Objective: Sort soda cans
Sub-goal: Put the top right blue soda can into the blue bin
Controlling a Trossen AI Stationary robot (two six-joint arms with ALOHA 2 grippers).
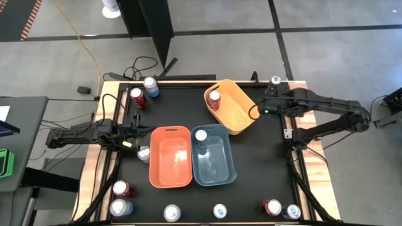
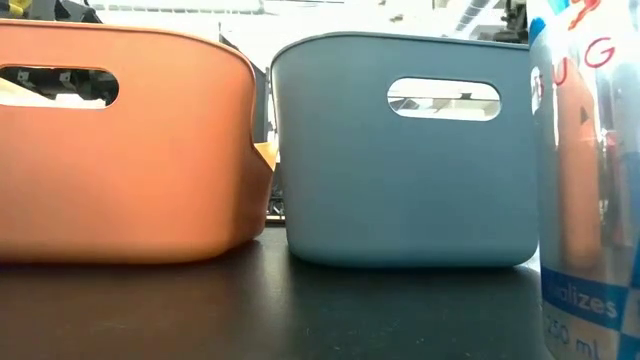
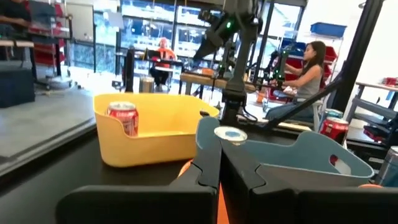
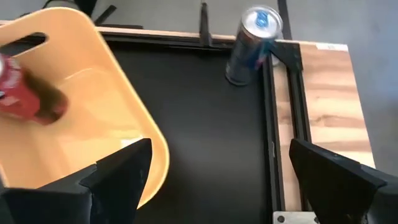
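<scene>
Hovering open, right tool (image 4: 211, 180) overlaps yellow bin (image 4: 93, 93) rim.

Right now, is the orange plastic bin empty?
Yes, empty: from above, the orange rectangular plastic bin shows only its bare floor, no cans inside.

Three plastic bins sit on a black table (image 1: 257, 157) with a wooden edge. The orange bin (image 1: 170, 157) and the blue bin (image 1: 213, 154) stand side by side in the middle, touching. The yellow bin (image 1: 235, 108) sits tilted just behind them, near the back edge. Far off in the room, a person (image 3: 306, 81) sits at a desk, and a yellow cable (image 1: 88, 50) lies on the grey floor.
</scene>
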